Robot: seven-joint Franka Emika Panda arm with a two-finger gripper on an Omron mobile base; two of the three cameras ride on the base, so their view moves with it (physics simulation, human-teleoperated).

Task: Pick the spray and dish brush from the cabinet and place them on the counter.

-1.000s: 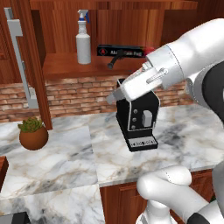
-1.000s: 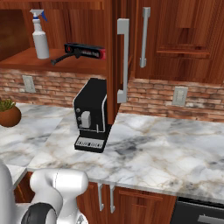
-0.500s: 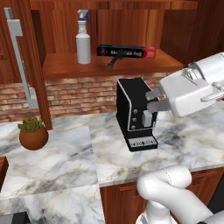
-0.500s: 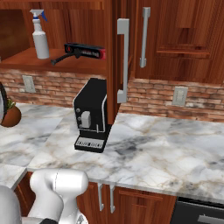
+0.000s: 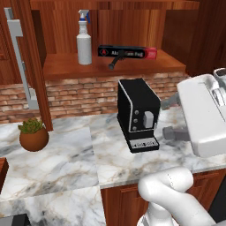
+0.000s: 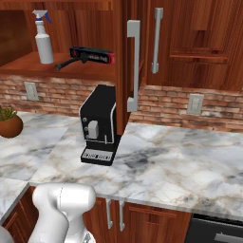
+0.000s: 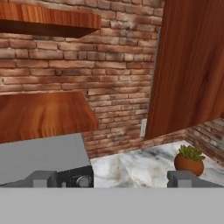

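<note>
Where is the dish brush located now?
The dish brush lies on the cabinet shelf, just right of the spray and in front of the black-and-red box.

My home kitchen, marble counter (image 6: pixel 180 166) under me, reddish wood cabinet (image 6: pixel 182 42), brick backsplash (image 5: pixel 84 95), black coffee machine (image 5: pixel 137 114), small potted plant (image 5: pixel 33 136) nearby

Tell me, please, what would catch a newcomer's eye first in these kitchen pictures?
Probably the black coffee machine standing on the marble counter, with the open tool just to its right. Above it, in the open wooden cabinet, the spray stands upright on the shelf beside a long black-and-red box, with the dish brush lying before it. A small potted plant sits on the counter's left.
</note>
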